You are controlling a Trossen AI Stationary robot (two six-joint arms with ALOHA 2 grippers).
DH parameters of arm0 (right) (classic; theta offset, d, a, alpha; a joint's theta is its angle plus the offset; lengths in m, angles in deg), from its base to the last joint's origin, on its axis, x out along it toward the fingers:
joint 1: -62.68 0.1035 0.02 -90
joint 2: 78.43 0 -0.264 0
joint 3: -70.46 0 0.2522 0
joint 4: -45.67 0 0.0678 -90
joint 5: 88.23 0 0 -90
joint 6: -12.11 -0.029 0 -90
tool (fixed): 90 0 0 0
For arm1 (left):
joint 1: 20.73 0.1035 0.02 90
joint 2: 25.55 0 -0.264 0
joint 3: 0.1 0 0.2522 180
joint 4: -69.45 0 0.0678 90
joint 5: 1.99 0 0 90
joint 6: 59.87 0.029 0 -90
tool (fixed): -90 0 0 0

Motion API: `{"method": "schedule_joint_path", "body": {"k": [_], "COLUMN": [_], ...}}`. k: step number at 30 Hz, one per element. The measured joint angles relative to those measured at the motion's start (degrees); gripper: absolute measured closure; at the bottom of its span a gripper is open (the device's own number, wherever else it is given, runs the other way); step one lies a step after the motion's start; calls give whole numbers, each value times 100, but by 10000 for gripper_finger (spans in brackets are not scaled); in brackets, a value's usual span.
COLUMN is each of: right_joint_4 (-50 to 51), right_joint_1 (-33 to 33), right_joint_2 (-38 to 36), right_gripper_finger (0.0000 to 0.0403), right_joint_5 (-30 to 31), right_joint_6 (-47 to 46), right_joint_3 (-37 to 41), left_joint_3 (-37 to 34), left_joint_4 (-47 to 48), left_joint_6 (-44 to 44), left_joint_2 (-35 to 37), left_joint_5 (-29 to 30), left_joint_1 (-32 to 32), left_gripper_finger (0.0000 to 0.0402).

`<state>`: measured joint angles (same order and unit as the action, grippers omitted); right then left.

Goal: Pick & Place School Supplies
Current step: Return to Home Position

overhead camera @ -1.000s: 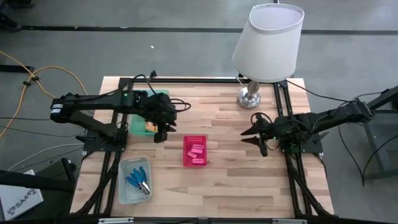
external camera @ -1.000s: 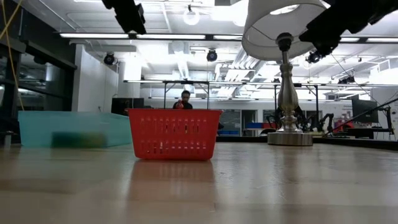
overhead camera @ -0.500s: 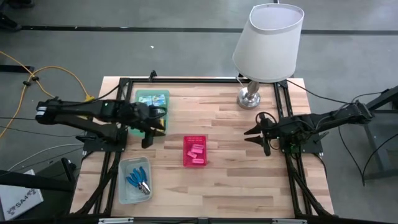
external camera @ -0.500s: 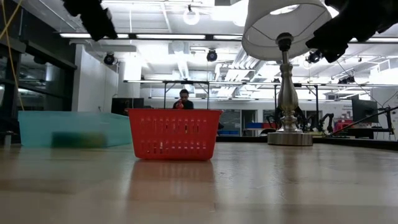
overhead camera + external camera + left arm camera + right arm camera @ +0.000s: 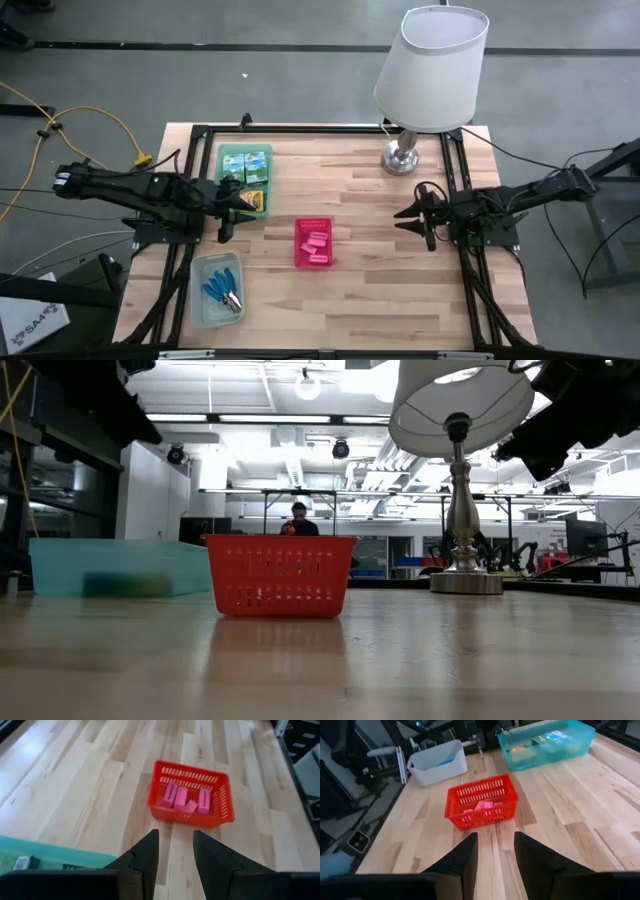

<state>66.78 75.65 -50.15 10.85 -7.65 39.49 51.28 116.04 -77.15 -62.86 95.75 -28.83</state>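
Observation:
A red mesh basket (image 5: 312, 243) stands mid-table with several pink blocks (image 5: 180, 797) lying inside it. The green tray (image 5: 245, 177) at the far left holds green-and-yellow boxes (image 5: 246, 160). A clear bin (image 5: 216, 290) at the near left holds blue-handled tools (image 5: 222, 290). My left gripper (image 5: 238, 212) hovers over the tray's near end, pointing toward the basket, open and with nothing between its fingers (image 5: 175, 837). My right gripper (image 5: 398, 220) hovers at the right side, also pointing toward the basket, open and holding nothing (image 5: 495, 840).
A table lamp (image 5: 404, 155) with a wide white shade stands at the far right. Black frame rails (image 5: 455, 180) run along the table's sides. Bare wood lies between the basket and both grippers. A person (image 5: 297, 520) is in the room far behind the table.
My left gripper has drawn back toward the table's left edge and sunk, from a spot nearer the basket to the tray's near end, staying open. My right gripper has sunk a little.

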Motion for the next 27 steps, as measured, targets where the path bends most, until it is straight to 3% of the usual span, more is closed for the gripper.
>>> {"method": "schedule_joint_path", "body": {"k": [11,27], "right_joint_4": [-76,-994], "right_joint_1": [0,4], "right_joint_2": [-650,-1184], "right_gripper_finger": [284,284], "right_joint_5": [-2,-124], "right_joint_6": [-155,-474], "right_joint_3": [437,1358], "left_joint_3": [-794,-838], "left_joint_4": [-282,-487], "left_joint_6": [-444,-527], "left_joint_2": [498,498], "left_joint_5": [360,364], "left_joint_1": [-236,-460], "left_gripper_finger": [285,285]}}
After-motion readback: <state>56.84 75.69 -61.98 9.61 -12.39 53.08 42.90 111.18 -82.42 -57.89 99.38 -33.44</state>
